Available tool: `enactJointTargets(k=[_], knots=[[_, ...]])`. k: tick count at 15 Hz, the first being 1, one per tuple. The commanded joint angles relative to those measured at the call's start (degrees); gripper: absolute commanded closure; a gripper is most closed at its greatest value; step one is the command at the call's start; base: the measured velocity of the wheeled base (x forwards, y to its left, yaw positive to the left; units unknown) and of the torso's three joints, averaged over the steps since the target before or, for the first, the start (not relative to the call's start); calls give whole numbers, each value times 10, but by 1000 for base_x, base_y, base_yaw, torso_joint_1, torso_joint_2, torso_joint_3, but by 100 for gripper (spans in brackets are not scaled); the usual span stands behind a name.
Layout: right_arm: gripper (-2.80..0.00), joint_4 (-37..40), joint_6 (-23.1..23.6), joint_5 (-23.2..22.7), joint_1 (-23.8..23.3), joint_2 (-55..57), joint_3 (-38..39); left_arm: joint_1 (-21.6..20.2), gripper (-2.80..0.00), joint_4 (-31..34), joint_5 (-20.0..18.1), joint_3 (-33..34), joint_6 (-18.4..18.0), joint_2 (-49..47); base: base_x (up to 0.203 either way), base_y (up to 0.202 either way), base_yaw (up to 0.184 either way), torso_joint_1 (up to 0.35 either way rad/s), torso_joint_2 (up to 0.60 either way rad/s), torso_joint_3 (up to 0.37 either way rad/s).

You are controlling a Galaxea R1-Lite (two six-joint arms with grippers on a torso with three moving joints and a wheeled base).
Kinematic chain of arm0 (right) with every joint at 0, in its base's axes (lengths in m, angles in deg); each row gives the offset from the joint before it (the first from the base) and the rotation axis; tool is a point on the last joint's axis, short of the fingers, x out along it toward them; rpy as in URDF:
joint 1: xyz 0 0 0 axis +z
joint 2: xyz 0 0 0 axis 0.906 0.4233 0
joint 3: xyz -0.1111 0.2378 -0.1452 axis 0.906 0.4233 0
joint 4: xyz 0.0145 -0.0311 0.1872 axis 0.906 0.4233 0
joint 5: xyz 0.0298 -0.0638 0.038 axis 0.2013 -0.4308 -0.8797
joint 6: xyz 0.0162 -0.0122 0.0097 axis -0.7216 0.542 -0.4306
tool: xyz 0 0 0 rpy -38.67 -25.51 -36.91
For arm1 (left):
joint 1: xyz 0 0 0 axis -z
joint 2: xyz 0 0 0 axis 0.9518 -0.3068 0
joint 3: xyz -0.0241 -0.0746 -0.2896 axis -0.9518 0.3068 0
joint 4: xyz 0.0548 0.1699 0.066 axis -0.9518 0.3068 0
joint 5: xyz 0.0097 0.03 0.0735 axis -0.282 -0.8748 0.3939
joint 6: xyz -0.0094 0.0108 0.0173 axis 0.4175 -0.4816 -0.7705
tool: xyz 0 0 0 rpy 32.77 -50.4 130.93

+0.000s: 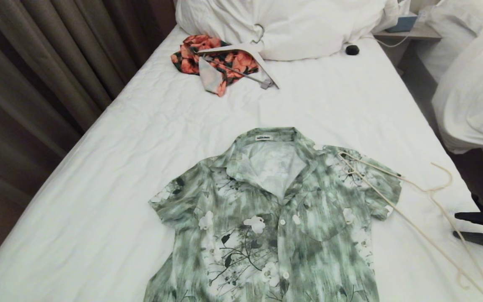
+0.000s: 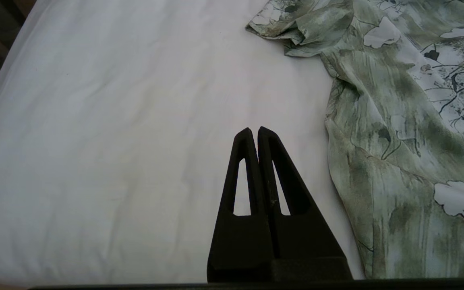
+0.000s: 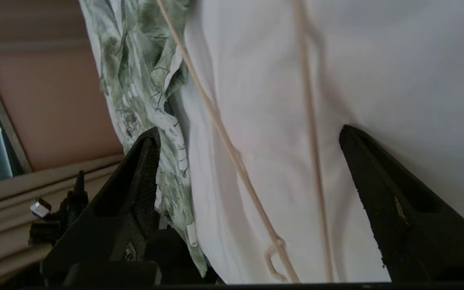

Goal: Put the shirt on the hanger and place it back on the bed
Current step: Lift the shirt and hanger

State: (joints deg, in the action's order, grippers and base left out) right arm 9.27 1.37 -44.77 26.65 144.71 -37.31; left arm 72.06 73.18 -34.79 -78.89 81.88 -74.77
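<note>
Early stage: the shirt (image 1: 266,214) lies flat on the bed (image 1: 99,176), not yet hung. The hanger (image 1: 417,209) overlaps the shirt's sleeve. Right gripper (image 3: 248,137), fingers spread, straddles the hanger beside the shirt; left gripper (image 2: 255,131), fingers pressed together, idles beside the shirt.

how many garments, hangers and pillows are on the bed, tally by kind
garments: 2, the green shirt and the orange-red floral garment
hangers: 2, the cream wire hanger and the thick white hanger
pillows: 1 visible, the white pillow
total: 5
</note>
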Motion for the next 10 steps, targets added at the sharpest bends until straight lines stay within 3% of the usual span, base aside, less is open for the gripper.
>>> enactJointTargets(k=[1,4,9,10], knots=[[-280,2,10,-8,13,3,2,0,0,0,0,0,0,0,0,0,0,0,0,0],[-280,2,32,-62,39,19,1,0,0,0,0,0,0,-1,0,0,0,0,0,0],[-280,-1,63,-66,50,45,-5,0,0,0,0,0,0,0,0,0,0,0,0,0],[0,-1,64,-67,51,45,-4,0,0,0,0,0,0,-1,0,0,0,0,0,0]])
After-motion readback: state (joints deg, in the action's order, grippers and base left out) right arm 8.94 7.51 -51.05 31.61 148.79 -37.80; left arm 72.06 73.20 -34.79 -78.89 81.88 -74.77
